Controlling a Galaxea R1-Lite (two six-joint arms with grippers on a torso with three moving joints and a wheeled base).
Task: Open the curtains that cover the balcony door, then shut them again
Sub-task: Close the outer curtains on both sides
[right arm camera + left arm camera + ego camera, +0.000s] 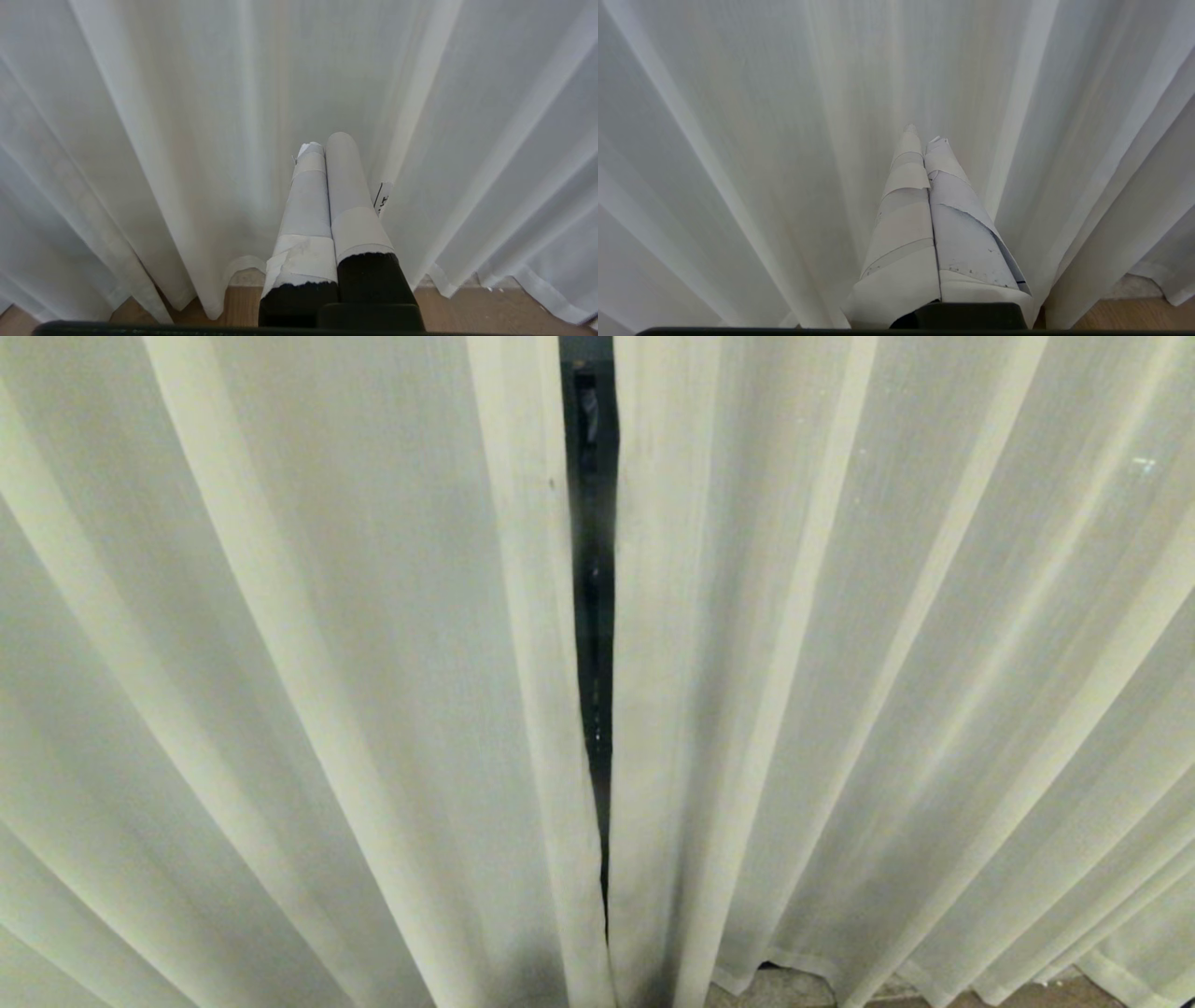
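Two curtains [280, 663] fill our head view, a left panel and a right panel [887, 663], both cream, faintly sheer woven cloth falling in deep vertical pleats to hemmed bottom edges. They hang drawn almost together; we count one narrow dark slit between their inner edges, widest at the top and closing to nothing near the hem. Through that slit we see a strip of the balcony door [590, 523], dark framed, with little else of it showing. One patch of floor [775, 989] peeks out under the right panel's hem. Neither arm appears in our head view. From the wrist cameras we count two grippers: our left gripper [923, 135] and our right gripper [324, 142], each with tape-wrapped fingers pressed together, holding nothing, pointing at the pleats just ahead of them; whether the tips touch the cloth we cannot tell.
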